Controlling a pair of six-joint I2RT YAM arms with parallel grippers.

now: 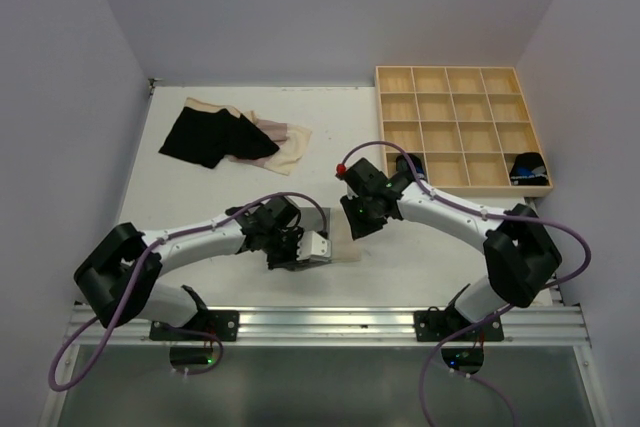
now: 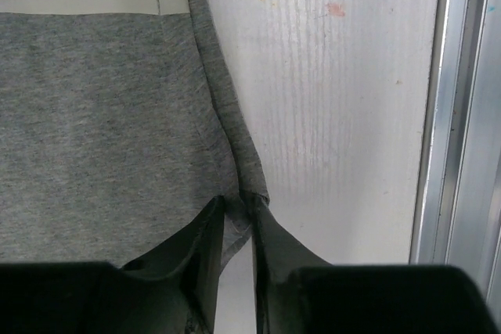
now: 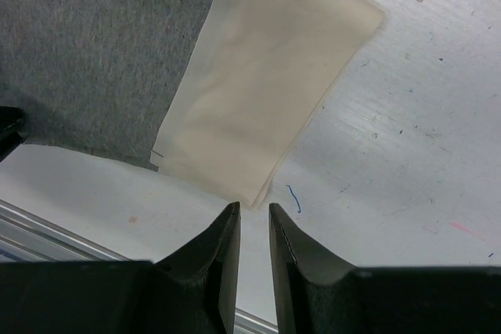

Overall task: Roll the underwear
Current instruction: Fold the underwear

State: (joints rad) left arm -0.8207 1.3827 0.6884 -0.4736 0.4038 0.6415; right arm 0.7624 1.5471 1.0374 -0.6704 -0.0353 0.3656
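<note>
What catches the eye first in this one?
Front and centre, the left claw pinches the edge of a flat grey cloth garment, while the right claw hovers, slightly open, by a pale beige cloth adjoining it. A black garment lies far left, and a light wooden compartment tray far right.

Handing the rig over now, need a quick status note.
Left gripper: shut on an edge of the flat grey cloth underwear, near table edge.
Right gripper: slightly open, empty, at the corner of the pale beige cloth beside it.
Black and beige garments: heaped far left.
Light wooden compartment tray: far right.
Done: grey piece laid flat. Left: roll it, then the heap.
</note>
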